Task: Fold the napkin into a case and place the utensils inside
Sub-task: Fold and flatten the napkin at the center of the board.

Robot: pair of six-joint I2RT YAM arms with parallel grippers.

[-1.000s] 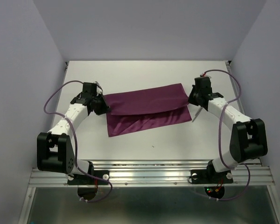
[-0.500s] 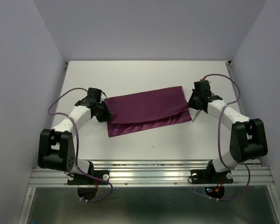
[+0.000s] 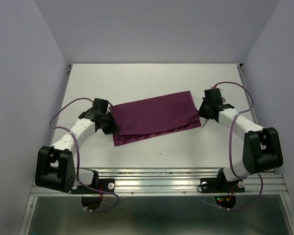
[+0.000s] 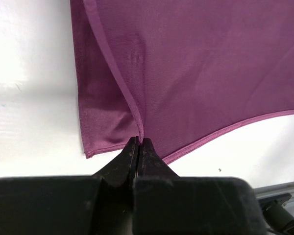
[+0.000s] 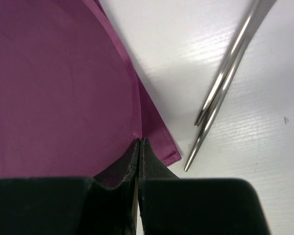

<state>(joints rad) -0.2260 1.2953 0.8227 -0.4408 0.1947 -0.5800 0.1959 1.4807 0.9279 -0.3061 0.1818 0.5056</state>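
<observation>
Napkin: the plum-purple napkin (image 3: 154,115) lies in the middle of the top view, on the white table (image 3: 152,78). It is doubled over into a long band that slants, with its right end higher in the frame than its left.
Layers: the upper layer covers most of the lower one. A strip of the lower layer shows along the bottom edge, widest at the lower left, where the cloth is wrinkled.
Left claw: the left gripper (image 4: 138,144) has its fingers pressed together on the hemmed edge of the upper layer. This is at the napkin's left end, low in the centre of the left wrist view. The lower layer lies flat on the table to the left of that hem.
Right claw: the right gripper (image 5: 138,144) is clamped tight on the curved edge of the upper layer at the napkin's right end. A corner of the lower layer sticks out just to the right of the fingertips.
Utensils: the utensils (image 5: 219,85) are two thin silver shafts lying side by side on the bare table. They run from the upper right of the right wrist view down towards the centre. They are near the napkin's corner but apart from it.
Arms: both arms reach in from the bottom of the top view, one to each end of the cloth.
</observation>
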